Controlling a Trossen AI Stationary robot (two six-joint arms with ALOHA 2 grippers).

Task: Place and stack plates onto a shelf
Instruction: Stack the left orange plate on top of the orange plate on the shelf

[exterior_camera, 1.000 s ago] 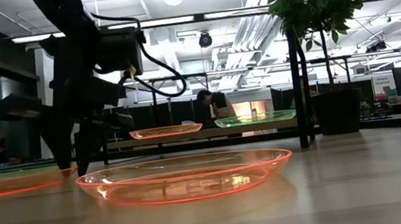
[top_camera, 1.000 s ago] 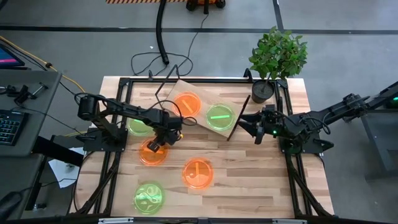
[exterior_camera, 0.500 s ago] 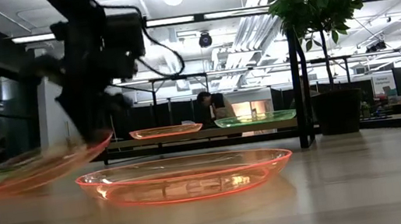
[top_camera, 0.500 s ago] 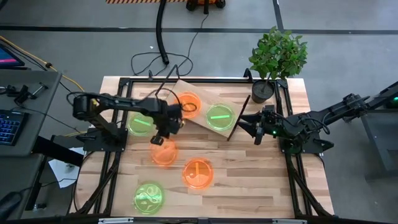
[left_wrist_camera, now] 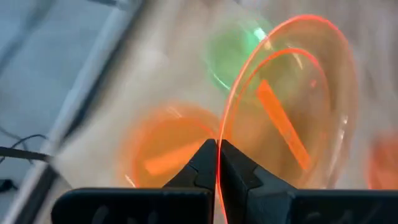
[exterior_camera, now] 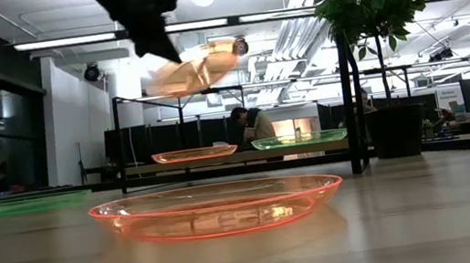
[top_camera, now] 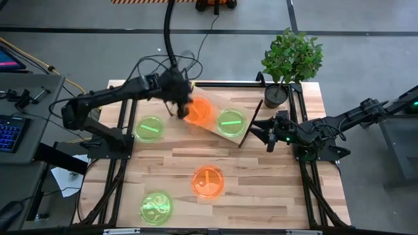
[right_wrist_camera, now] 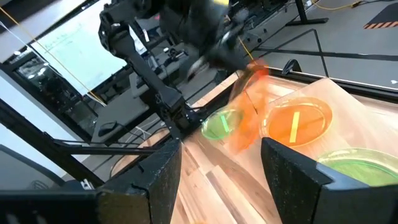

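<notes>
- An orange plate [top_camera: 198, 111], tilted, hangs above the shelf's [top_camera: 204, 91] left end, over another orange plate [exterior_camera: 194, 154] lying there.
- The left gripper [left_wrist_camera: 217, 163] is pinched tight on the raised plate's rim.
- A green plate [top_camera: 231, 122] fills the shelf's right end.
- The right gripper [top_camera: 256, 132], fingers spread and empty, waits just off the shelf's right edge.
- Three more plates lie on the table [top_camera: 261, 189].

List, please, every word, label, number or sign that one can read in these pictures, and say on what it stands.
No text can be read anywhere.
Plates: the orange plate and the green plate on the table carry only line or cutlery marks, no letters.
Background sign in the low view: too small to read.
Left claw, right claw and shelf: no labels visible.
</notes>
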